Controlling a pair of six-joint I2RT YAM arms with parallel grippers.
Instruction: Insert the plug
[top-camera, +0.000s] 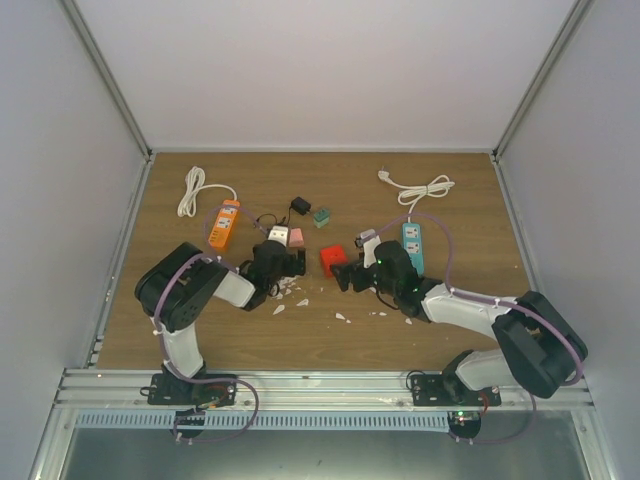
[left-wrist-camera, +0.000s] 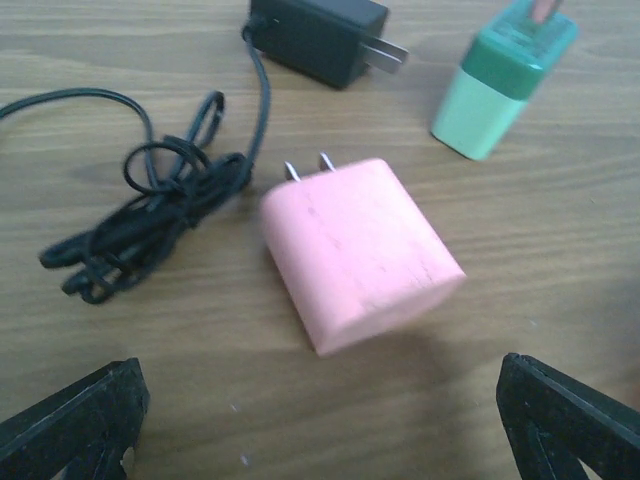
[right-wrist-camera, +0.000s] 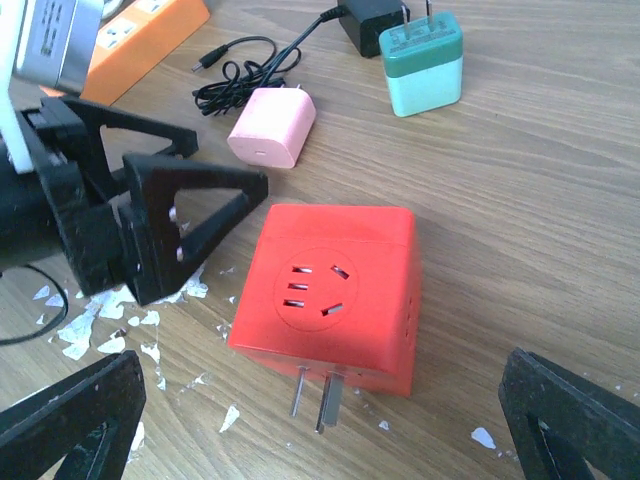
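Over the wooden bench (top-camera: 430, 190), the left gripper (left-wrist-camera: 320, 395) and right gripper (right-wrist-camera: 320, 400) both stand wide open, holding nothing. A red socket cube (right-wrist-camera: 330, 295) lies mid-frame in the right wrist view. The pink plug (left-wrist-camera: 355, 250) lies flat at the centre of the left wrist view, untouched.

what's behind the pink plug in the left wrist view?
Past the pink plug: a black charger, its tangled cable trailing left, and a green adapter to the right, both bodies clear of it. Its underside and the table patch beneath are covered.
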